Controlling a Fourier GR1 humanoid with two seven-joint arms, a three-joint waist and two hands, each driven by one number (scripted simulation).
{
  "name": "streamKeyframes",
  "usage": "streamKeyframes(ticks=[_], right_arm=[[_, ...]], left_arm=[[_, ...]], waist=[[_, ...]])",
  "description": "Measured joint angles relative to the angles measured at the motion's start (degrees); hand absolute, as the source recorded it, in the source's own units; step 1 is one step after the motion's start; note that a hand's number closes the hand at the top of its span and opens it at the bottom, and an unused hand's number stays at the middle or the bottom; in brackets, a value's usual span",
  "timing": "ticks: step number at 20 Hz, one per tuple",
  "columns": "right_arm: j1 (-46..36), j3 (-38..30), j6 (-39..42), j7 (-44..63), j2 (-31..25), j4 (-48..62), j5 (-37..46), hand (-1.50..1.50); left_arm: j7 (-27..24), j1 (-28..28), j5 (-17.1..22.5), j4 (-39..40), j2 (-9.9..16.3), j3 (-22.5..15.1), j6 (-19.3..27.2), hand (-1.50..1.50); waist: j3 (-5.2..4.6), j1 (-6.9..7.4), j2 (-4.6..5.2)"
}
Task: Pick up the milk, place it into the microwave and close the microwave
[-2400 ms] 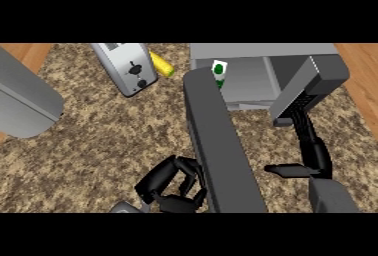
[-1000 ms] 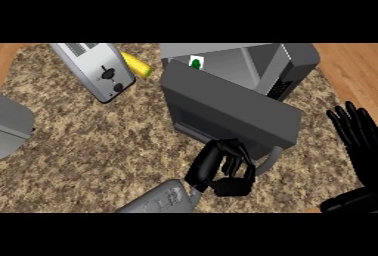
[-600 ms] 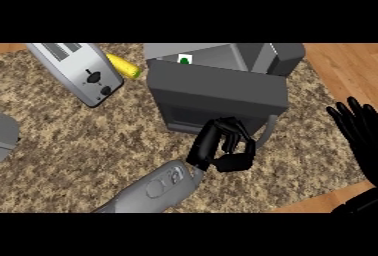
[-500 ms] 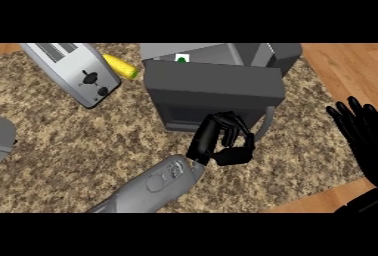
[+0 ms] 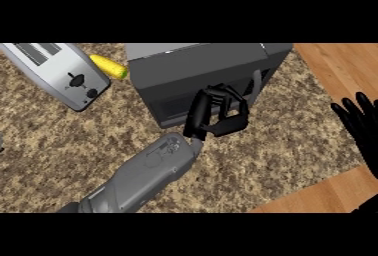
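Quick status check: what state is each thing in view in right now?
Microwave: door shut, milk not visible.
Left hand: fingers curled, against the door front.
Right hand: open, resting at the view's right edge.
Toaster: lying on the counter.
Corn: lying between toaster and microwave.

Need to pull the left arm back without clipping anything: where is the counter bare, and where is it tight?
Bare: counter below the toaster, left of the left hand; also between microwave and right hand. Tight: corn wedged between toaster and microwave.
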Motion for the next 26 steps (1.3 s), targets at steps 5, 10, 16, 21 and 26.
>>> streamKeyframes(ticks=[5,10,16,21,26], right_arm=[[-0.8,-0.4,0.5,1.4,-1.1,-1.2,-2.2,-1.5],[-1.9,-0.8,0.6,2.8,-2.2,-2.0,-4.0,-1.5],[-2.5,-1.2,0.8,4.4,-3.3,-2.8,-6.1,-1.5],[-3.1,-1.6,0.8,5.4,-4.1,-3.3,-7.8,-1.5],[-3.7,-2.3,0.6,6.5,-5.1,-3.6,-9.5,-1.5]], left_arm=[[-2.8,-0.7,3.3,1.2,0.0,1.1,-0.4,1.5],[-6.1,-0.6,5.3,1.7,0.0,1.2,-0.6,1.5],[-9.3,-0.7,7.6,2.2,0.0,1.1,-1.2,1.5],[-11.4,-0.9,9.0,2.9,0.0,0.8,-1.4,1.5],[-13.6,-0.9,10.4,3.3,0.0,0.6,-1.5,1.5]], waist=[[0.07,-0.86,0.22],[0.13,-1.34,0.41],[0.21,-1.72,0.52],[0.29,-1.93,0.54],[0.33,-2.16,0.63]])
